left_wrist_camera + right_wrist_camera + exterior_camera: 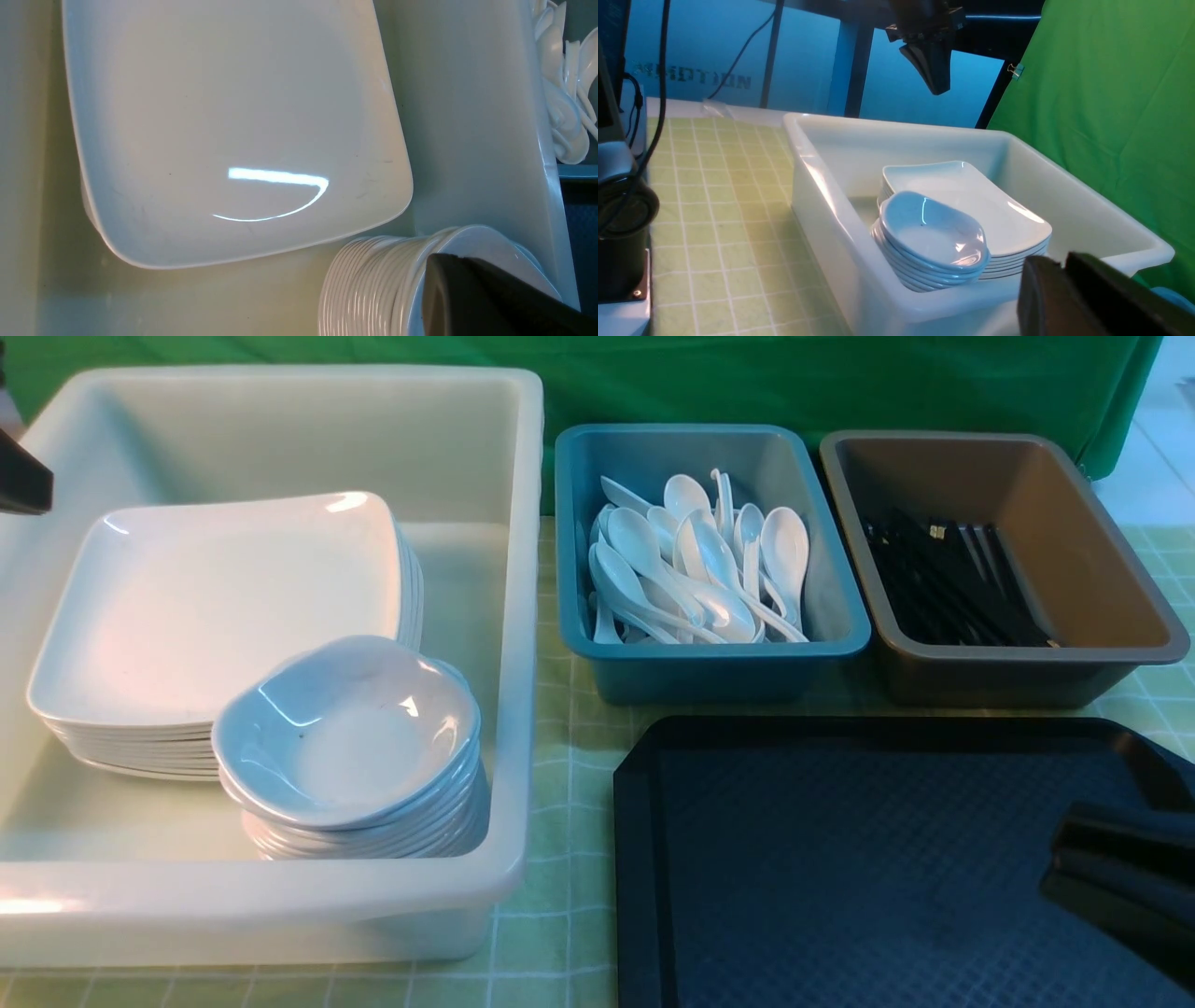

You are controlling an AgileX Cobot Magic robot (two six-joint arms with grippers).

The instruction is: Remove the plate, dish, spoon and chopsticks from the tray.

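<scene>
The black tray point(840, 868) lies at the front right with nothing on it. A large white plate point(224, 607) tops a stack inside the white tub point(518, 644). In front of that stack, a small dish point(345, 728) tops a second stack. White spoons point(700, 560) fill the blue tub point(719, 658). Black chopsticks point(952, 583) lie in the brown tub point(1027, 658). My left gripper point(941, 88) hangs shut above the white tub and holds nothing. My right gripper point(1053, 861) hovers over the tray's right side, fingers almost together and empty.
The three tubs stand in a row behind and to the left of the tray on a green checked cloth point(569, 756). A green backdrop point(840, 383) closes off the far side. Cables and a dark stand point(621, 219) show in the right wrist view.
</scene>
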